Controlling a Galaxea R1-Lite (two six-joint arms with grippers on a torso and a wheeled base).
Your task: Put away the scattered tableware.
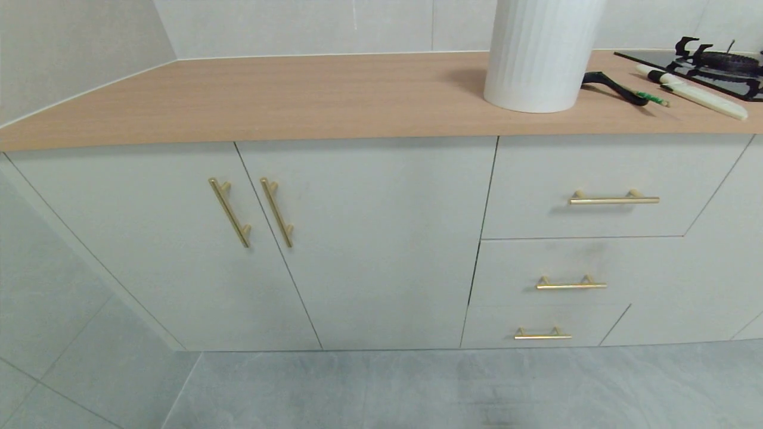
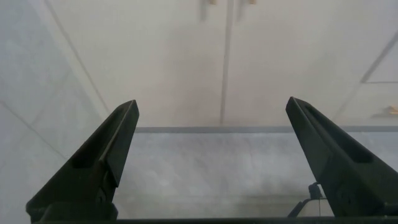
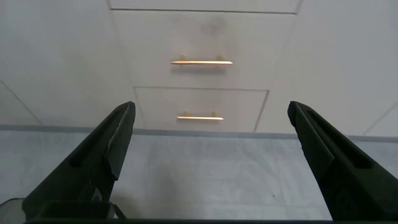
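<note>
On the wooden countertop (image 1: 298, 95), at the far right, lie a black-handled utensil (image 1: 617, 88) and a long white utensil (image 1: 694, 92). Both rest beside a tall white ribbed container (image 1: 539, 53). My left gripper (image 2: 211, 104) hangs low in front of the double cabinet doors (image 2: 227, 62), open and holding nothing. My right gripper (image 3: 211, 107) is also open and bare, low above the floor and facing the lower drawers, whose gold handles (image 3: 201, 61) show ahead of it.
A black stove grate (image 1: 718, 62) sits at the counter's far right corner. Below the counter are two doors with gold handles (image 1: 229, 211) and a stack of three shut drawers (image 1: 614, 199). Grey tiled floor (image 1: 387, 387) lies in front.
</note>
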